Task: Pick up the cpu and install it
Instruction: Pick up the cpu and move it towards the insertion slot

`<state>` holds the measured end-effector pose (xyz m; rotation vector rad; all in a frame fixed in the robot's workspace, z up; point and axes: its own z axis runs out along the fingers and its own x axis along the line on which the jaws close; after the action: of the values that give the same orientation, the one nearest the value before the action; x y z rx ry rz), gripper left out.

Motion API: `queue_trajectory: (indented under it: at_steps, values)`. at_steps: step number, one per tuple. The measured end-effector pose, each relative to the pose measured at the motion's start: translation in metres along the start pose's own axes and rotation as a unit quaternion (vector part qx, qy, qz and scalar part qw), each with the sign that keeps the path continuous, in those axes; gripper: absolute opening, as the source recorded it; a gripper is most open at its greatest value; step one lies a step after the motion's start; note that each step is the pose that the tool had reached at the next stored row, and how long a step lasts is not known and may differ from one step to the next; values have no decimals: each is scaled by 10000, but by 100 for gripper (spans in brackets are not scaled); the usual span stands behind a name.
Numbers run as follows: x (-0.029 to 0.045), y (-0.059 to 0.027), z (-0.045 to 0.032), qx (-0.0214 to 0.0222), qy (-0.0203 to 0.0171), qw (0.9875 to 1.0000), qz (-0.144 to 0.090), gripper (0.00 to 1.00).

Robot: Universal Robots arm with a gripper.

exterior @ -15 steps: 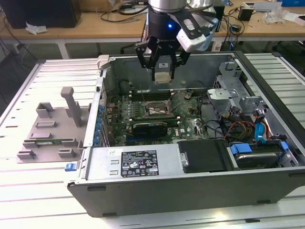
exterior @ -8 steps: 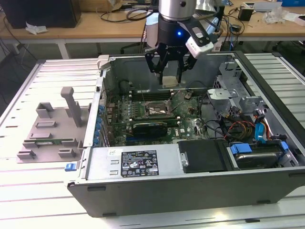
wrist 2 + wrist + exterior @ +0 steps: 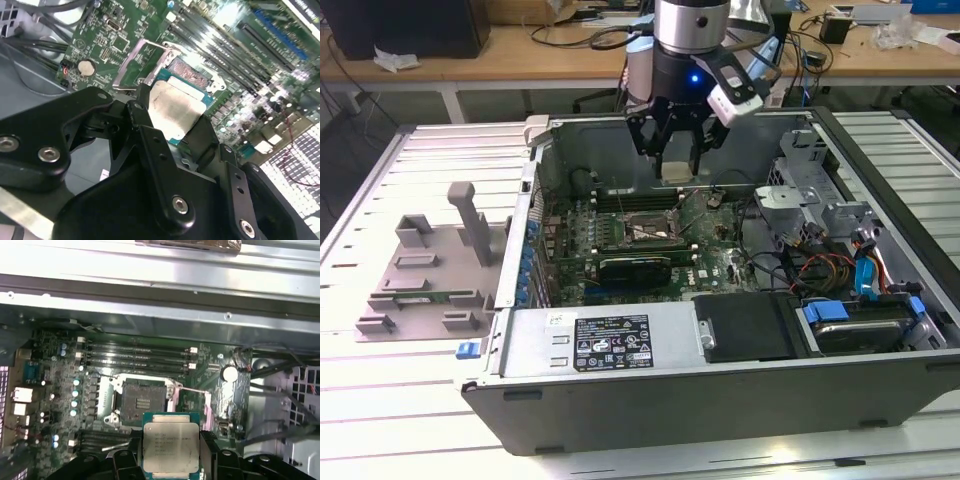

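Status: pick-up is complete, installation is not. My claw (image 3: pixel 678 158) is pinching the cpu (image 3: pixel 678 170) by two opposite edges. It hangs in the upper middle of the exterior view, inside the open computer case (image 3: pixel 770 400).

Position of the part:
- In the first wrist view the cpu (image 3: pixel 171 445) is held flat with its silver lid toward the camera.
- The socket (image 3: pixel 143 402) lies just beyond it on the motherboard (image 3: pixel 60 390). The part is apart from the socket, not seated in it.
- In the second wrist view the cpu (image 3: pixel 172 110) hangs over the socket area, and the metal retaining frame (image 3: pixel 131 65) appears swung open.

Remaining work, as I judge it: the socket (image 3: pixel 640 230) looks bare, so placing the part and closing the frame are not yet done. The memory slots (image 3: pixel 135 357) beside the socket look unoccupied.

Markings:
- The cpu lid carries several lines of faint grey print, too small to make out.
- A black label (image 3: pixel 612 343) with white text and symbols sits on the case's lower front panel in the exterior view, with a small white sticker (image 3: pixel 561 319) just beside it. Neither is legible.
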<state>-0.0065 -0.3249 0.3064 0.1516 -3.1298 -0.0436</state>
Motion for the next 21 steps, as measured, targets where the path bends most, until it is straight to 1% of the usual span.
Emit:
queue_trajectory:
  at_steps: [2, 4, 6, 8, 11, 12, 16, 17, 19, 21]
  values:
    - [1, 26, 35, 1, -4, 10000, -14, 55]
    - [25, 39, 73, 0, -8, 10000, -25, 55]
    - [75, 47, 108, 1, -11, 10000, -32, 55]
    - [157, 59, 167, 10, -9, 10000, -29, 55]
    - [221, 63, 251, 21, -11, 10000, 65, 55]
    - [235, 64, 281, 24, -12, 9999, 117, 55]
    - [287, 75, 336, 25, -15, 9997, 237, 55]
    - [310, 78, 363, 26, -16, 9997, 260, 55]
    - [319, 77, 396, 28, -16, 9996, 279, 55]
    - [320, 78, 398, 29, -16, 9996, 281, 55]
